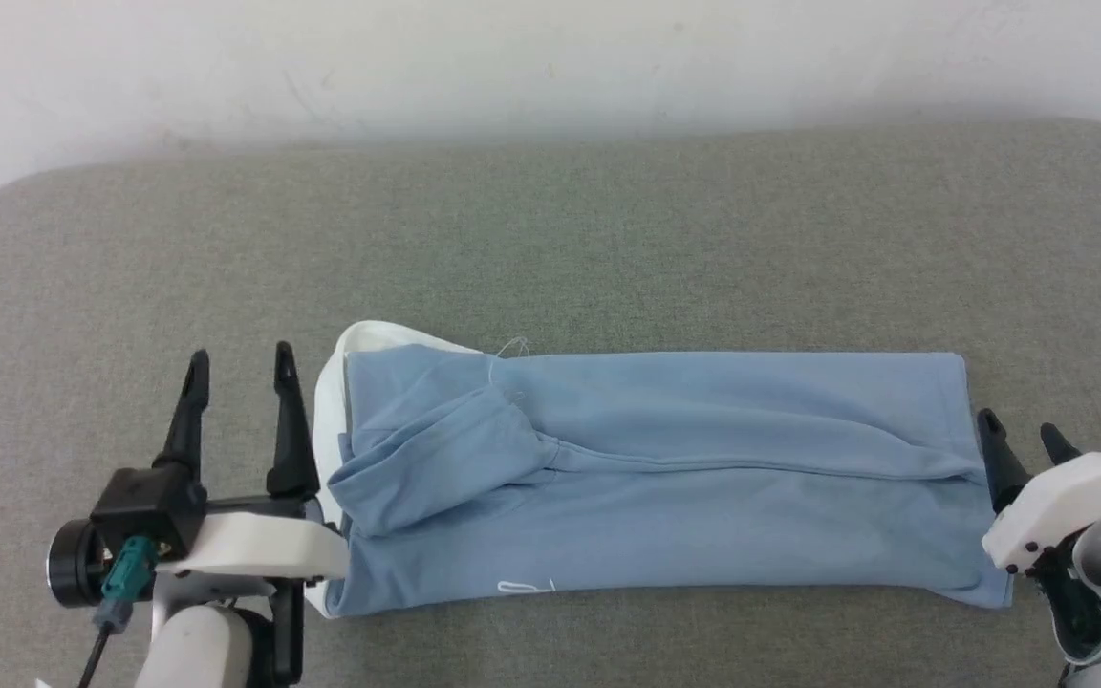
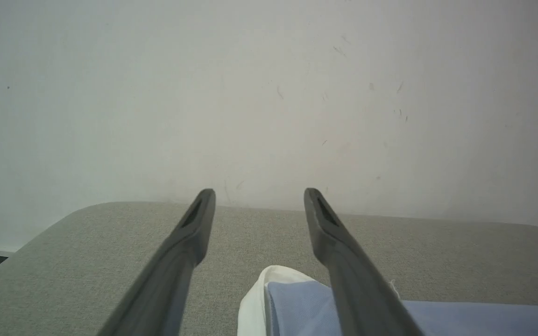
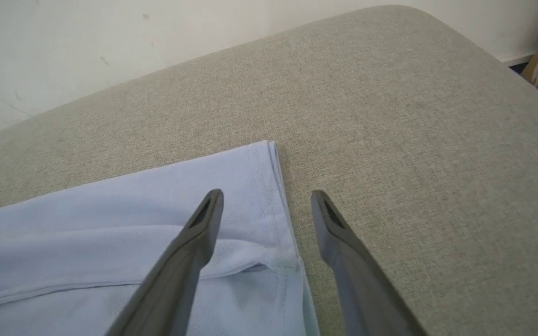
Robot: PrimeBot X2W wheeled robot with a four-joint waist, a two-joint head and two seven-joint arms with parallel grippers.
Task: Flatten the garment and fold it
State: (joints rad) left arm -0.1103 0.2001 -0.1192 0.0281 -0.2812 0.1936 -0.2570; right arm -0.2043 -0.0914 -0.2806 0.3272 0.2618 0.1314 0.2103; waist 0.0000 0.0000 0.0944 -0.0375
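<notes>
A light blue polo shirt (image 1: 665, 478), folded into a long narrow band, lies across a grey-green fabric-covered table (image 1: 608, 239) with a robot gripper at each end.

The shirt runs left to right in the near half of the table, white collar (image 1: 329, 401) at the left end and stitched hem at the right, one sleeve folded over the body. The left gripper (image 1: 240, 355) sits just beside the collar, fingers spread, holding nothing. The right gripper (image 1: 1017, 423) sits at the hem, also spread and empty. In the right wrist view one finger is over the hem and the other over bare fabric. Wide bare table stretches beyond the shirt to a scuffed white wall (image 1: 512, 57), with more room past both ends, where the table's corners are rounded.
</notes>
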